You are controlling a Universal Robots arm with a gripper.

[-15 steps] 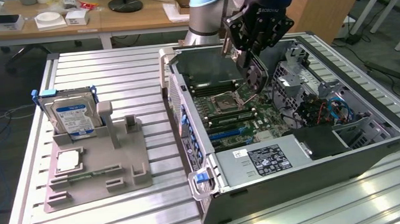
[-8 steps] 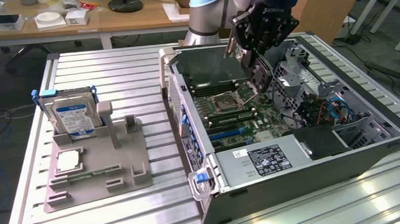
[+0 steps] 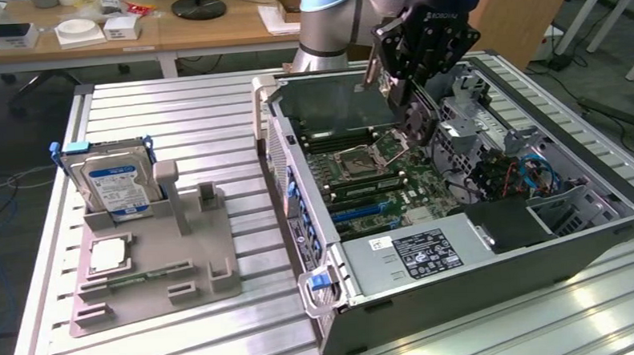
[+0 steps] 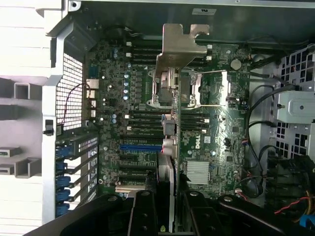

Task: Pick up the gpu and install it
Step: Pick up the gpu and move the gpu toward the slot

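On the exterior view's left, one grey holder tray [image 3: 155, 273] sits on the slatted metal table [image 3: 186, 111]. The tray carries three parts: one silver hard drive [image 3: 109, 182] with a blue-white label standing upright at its far end, one square chip [image 3: 106, 255] lying flat nearer the camera, and one narrow memory stick [image 3: 139, 275] lying just beside the chip.

To the right of the tray, apart from it, one open computer case [image 3: 294, 154] lies on its side with its one motherboard [image 4: 110, 88] facing up. On the board there is one metal processor socket [image 3: 359, 158], one blue slot [image 4: 140, 146] and one small silver heatsink [image 4: 198, 172]. One labelled power supply [image 3: 422, 253] fills the near end of the case.

Over the middle of the case hangs the single gripper [image 4: 170, 209]. Its jaws are closed partway onto the one gpu [image 4: 179, 46], gripping the thin card by its two faces. The card is held edge-on above the motherboard, and its silver bracket is out in front over the socket area.
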